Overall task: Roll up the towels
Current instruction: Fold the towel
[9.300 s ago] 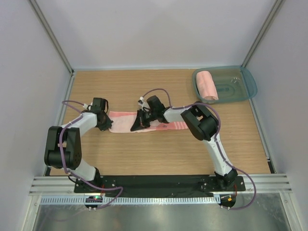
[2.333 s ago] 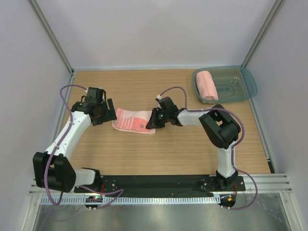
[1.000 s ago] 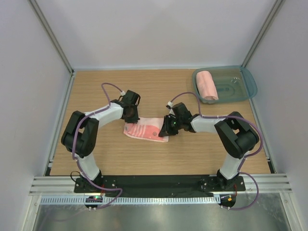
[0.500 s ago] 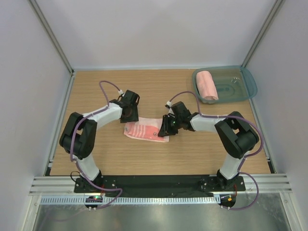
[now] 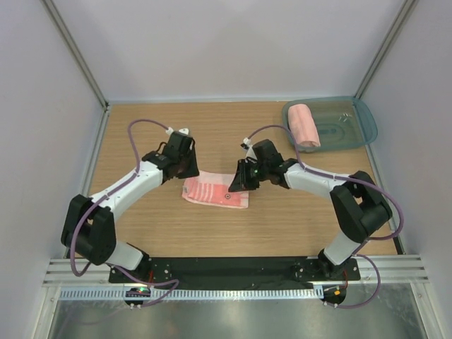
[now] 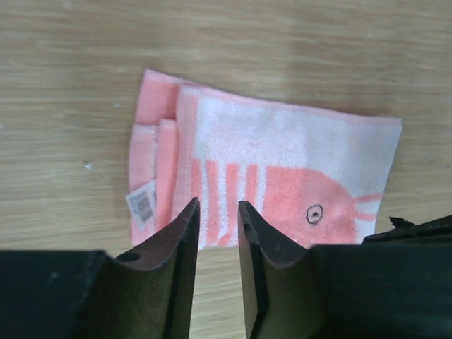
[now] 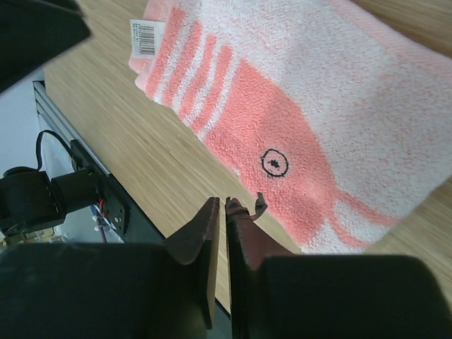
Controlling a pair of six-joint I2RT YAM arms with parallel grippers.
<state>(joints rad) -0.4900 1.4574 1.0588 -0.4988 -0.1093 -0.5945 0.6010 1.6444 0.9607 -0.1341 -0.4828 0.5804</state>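
The smaller striped towel [image 5: 215, 192] lies folded flat on the wooden table, its round mark [image 5: 227, 196] facing up. It also shows in the left wrist view [image 6: 282, 162] and the right wrist view [image 7: 304, 106]. The larger plain towel [image 5: 304, 126] lies rolled in the teal tray. My left gripper [image 5: 188, 171] hovers just off the striped towel's far left corner; in its own view [image 6: 215, 205] the jaws stand a narrow gap apart with nothing between them. My right gripper [image 5: 237, 185] is above the towel's right edge, shut and empty [image 7: 224, 201].
The teal tray [image 5: 361, 120] stands at the table's back right corner. A white barcode label [image 6: 141, 205] sticks out at the striped towel's left end. Grey walls enclose the table on three sides. A black rail [image 5: 233, 272] runs along the near edge.
The striped towel went from a long strip to a folded rectangle and shifted right. In the last half second both grippers have drawn back off it, the left one to the left.
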